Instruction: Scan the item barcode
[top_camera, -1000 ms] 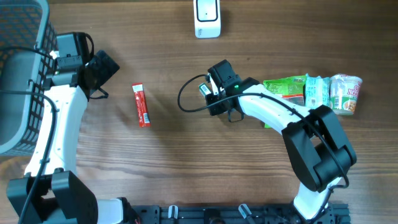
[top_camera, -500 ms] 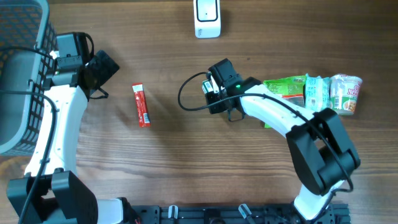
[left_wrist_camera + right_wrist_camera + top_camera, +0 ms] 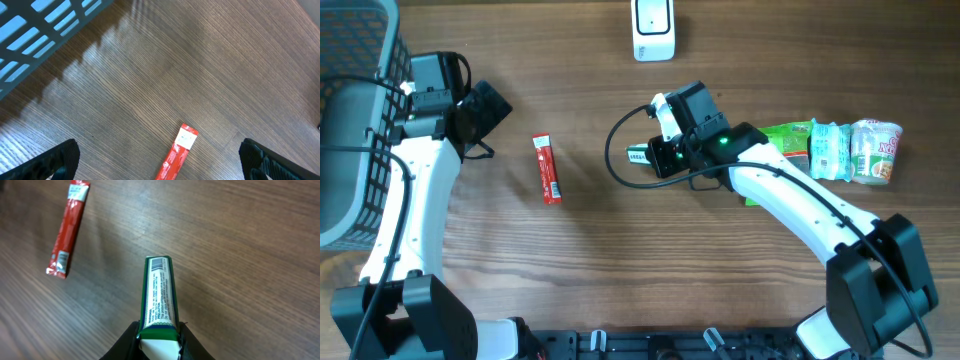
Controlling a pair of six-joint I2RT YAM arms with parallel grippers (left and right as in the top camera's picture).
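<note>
The right claw (image 3: 658, 157) is clamped on a slim green box (image 3: 159, 292), whose barcode end points to 9 o'clock over the table (image 3: 620, 260). The left claw (image 3: 488, 108) gapes wide and empty, with a red packet (image 3: 547, 169) at its 4 o'clock.

Grey basket (image 3: 365, 50) far left; red sachet (image 3: 547, 169) on wooden table (image 3: 620, 270).

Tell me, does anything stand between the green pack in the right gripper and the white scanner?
Nothing visible does. Only bare table lies between the green pack, held in the right gripper, and the white scanner. The red stick lies off to the side, clear of that path.
</note>
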